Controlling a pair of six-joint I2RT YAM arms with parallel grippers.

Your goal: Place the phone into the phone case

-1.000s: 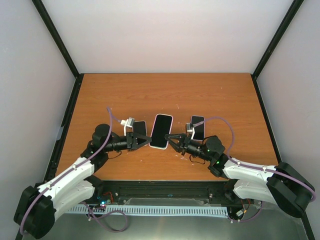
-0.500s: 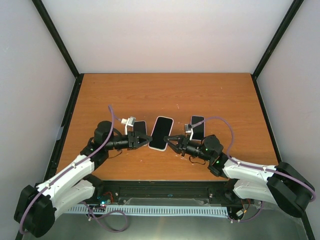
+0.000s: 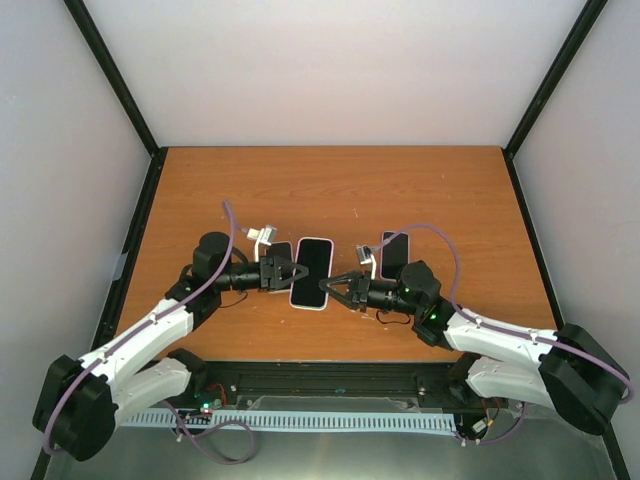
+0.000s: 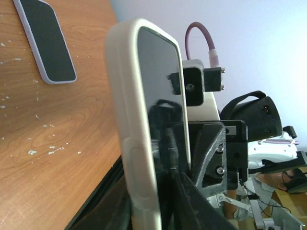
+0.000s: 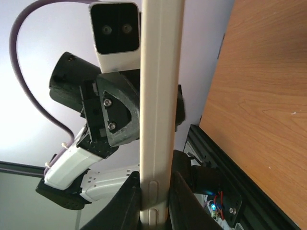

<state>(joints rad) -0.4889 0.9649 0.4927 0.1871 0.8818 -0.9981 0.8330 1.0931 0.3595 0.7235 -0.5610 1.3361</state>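
And the phone (image 3: 312,273) has slid left and toward the arm bases compared with a second ago, when it sat further up the table and a touch more to the right. The left gripper (image 3: 284,272) still reaches almost straight across from the left. The right gripper (image 3: 335,290) has followed the phone leftward, its forearm stretching out lower across the board. Both pincers are nearly closed and clamped on the cream phone case (image 4: 125,120). The left takes the left long edge and the right the lower right edge, with one dark finger (image 5: 122,201) on each face in the wrist views. The dark screen sits inside the case rim along the edge that shows, and the whole thing is held flat well above the wood between the two arms. Two more dark handsets lie on the table (image 3: 330,190). One (image 3: 281,250) is just behind the left gripper, the other (image 3: 397,252) behind the right wrist, and neither has budged. The table is orange-brown wood grain, flecked with pale specks in the left wrist view. Plain pale walls (image 3: 330,70) close in on three sides, black frame posts (image 3: 110,75) run up the corners, and a purple cable (image 3: 229,222) loops off the left wrist.
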